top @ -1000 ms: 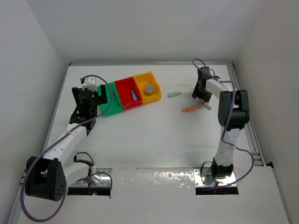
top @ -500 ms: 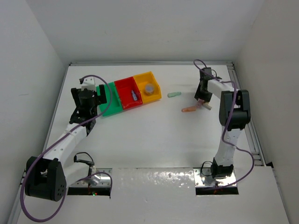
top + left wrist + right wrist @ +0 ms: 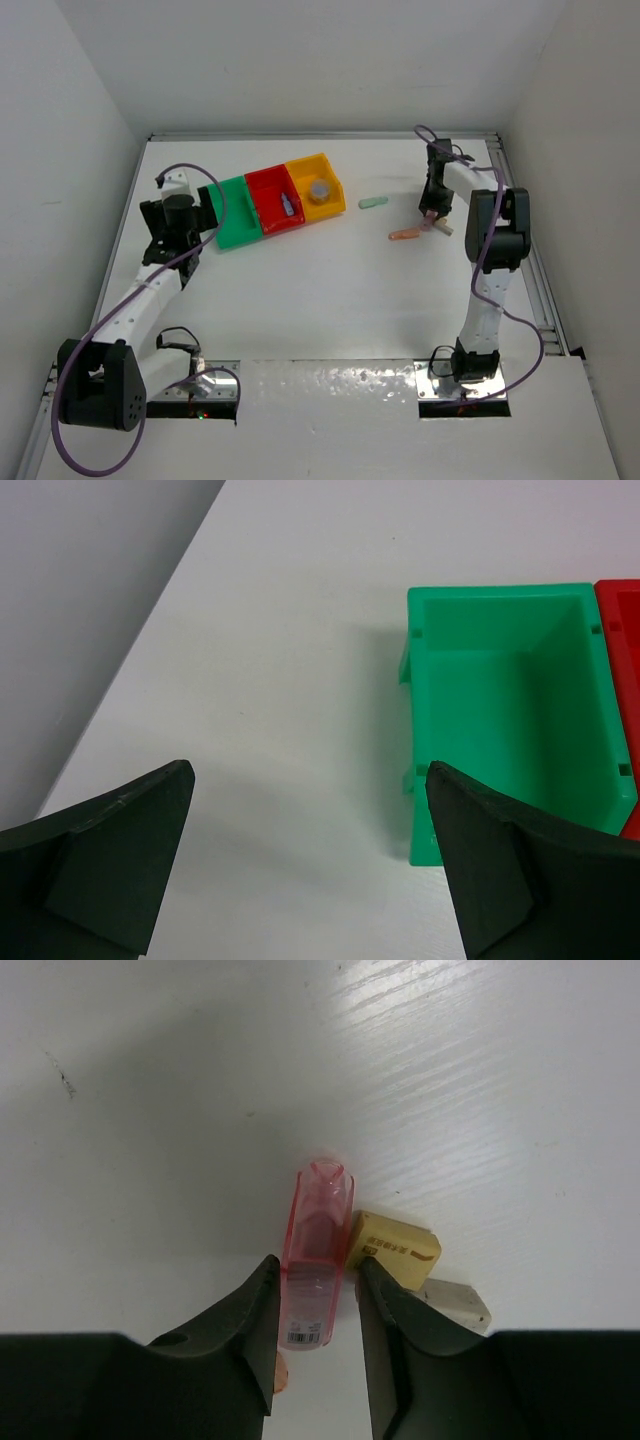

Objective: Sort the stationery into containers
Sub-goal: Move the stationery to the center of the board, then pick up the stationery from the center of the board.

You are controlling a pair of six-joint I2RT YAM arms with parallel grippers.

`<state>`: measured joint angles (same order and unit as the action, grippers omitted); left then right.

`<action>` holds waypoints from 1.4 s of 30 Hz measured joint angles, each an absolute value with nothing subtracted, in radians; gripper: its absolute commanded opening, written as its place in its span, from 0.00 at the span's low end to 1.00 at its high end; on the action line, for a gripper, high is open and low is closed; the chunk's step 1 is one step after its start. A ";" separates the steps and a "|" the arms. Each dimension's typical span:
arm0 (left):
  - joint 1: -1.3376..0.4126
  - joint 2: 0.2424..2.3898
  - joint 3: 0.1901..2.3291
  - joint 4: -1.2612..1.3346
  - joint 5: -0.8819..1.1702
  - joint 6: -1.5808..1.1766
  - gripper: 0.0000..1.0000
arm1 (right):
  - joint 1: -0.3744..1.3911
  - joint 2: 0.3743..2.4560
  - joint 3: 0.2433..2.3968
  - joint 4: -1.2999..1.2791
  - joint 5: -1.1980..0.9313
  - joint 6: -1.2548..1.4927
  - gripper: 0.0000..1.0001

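Three joined bins stand at the back left: green (image 3: pixel 232 214), red (image 3: pixel 270 192), yellow-orange (image 3: pixel 330 202). A grey roll (image 3: pixel 319 188) lies in the yellow-orange bin and a blue piece (image 3: pixel 287 206) in the red one. The green bin (image 3: pixel 520 730) is empty. A pale green piece (image 3: pixel 373 203) and an orange piece (image 3: pixel 404 236) lie on the table. My right gripper (image 3: pixel 315 1270) is closing on the pink piece (image 3: pixel 318 1250), which rests on the table next to the tan block (image 3: pixel 396 1248). My left gripper (image 3: pixel 308 770) is wide open and empty over bare table, left of the green bin.
A whitish block (image 3: pixel 455 1303) lies to the right of the tan block. The orange piece shows beside my right gripper's left finger (image 3: pixel 282 1375). The left wall (image 3: pixel 80 590) is close to the left gripper. The right wall and table rail (image 3: pixel 520 200) run close beside the right arm.
My left gripper has drawn back to the left, off the green bin. My right gripper has shifted slightly over the pink piece. The stationery has not moved.
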<state>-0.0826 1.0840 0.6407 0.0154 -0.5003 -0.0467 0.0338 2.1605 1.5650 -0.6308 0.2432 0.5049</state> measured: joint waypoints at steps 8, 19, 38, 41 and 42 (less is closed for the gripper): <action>-0.071 1.085 0.662 0.025 -0.503 -0.044 0.99 | 0.049 2.168 1.578 -0.636 0.227 0.475 0.11; -0.064 1.087 0.666 0.034 -0.506 -0.027 0.99 | 0.114 2.158 1.567 -0.546 0.192 0.413 0.05; -0.013 0.909 0.522 -0.010 -0.251 0.269 1.00 | 0.114 2.136 1.490 -0.532 0.131 0.439 0.58; -0.013 0.789 0.403 0.060 -0.260 0.336 1.00 | 0.115 2.135 1.488 -0.533 0.132 0.441 0.56; -0.013 0.767 0.378 0.070 -0.266 0.346 1.00 | 0.115 2.135 1.489 -0.533 0.131 0.442 0.55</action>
<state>-0.0128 0.7673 0.3782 0.0700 -0.2665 0.3462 0.1150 2.1353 1.4891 -0.5335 0.1314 0.4416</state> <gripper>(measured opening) 0.996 0.569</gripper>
